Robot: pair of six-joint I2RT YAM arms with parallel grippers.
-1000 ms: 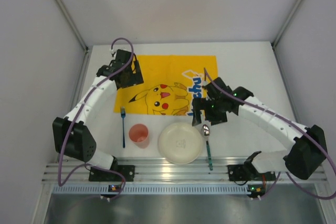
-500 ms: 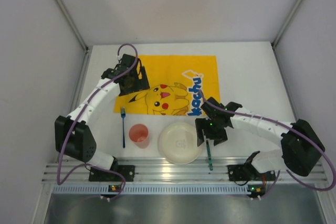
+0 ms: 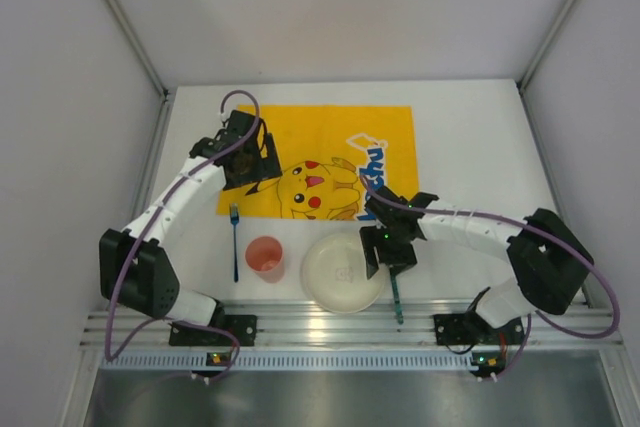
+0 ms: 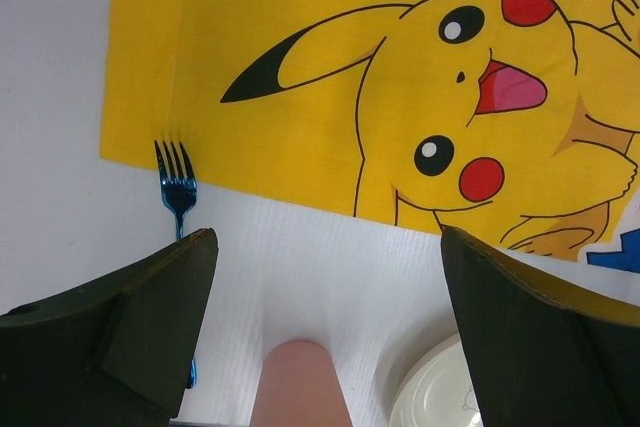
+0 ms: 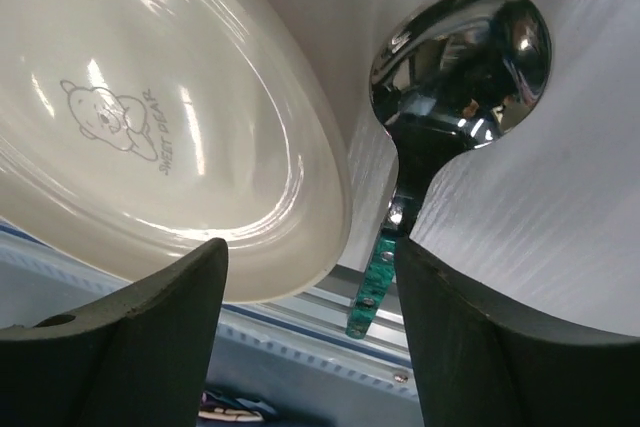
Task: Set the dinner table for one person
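The desk (image 3: 480,147), a plain white top, lies between white side walls and carries every item. Its slotted aluminium rail (image 3: 330,332) runs along the edge on the near side of the plate (image 3: 330,272). The plate is cream and round and lies flat on the desk. The right wrist view shows a small bear print and the words "SWEET BEAR" on its face. A yellow cartoon-printed placemat (image 3: 320,137) lies flat on the far side of the plate, with its near edge close to the plate's rim. A pink cup (image 3: 265,255) stands upright just left of the plate. A blue fork (image 3: 235,242) lies beyond the cup, further left of the plate, with its tines pointing at the placemat's near edge. A spoon (image 5: 460,57) with a mirror bowl and a green handle lies just right of the plate, bowl away from the rail and handle end reaching the rail. The right jaws sit low over the plate's right rim and stand apart. Both the rim and the spoon handle show in the gap, and the handle runs close along one finger. Whether that finger touches the handle cannot be told. The left jaws stand wide apart, raised above the placemat's left part, well to the far left of the plate.
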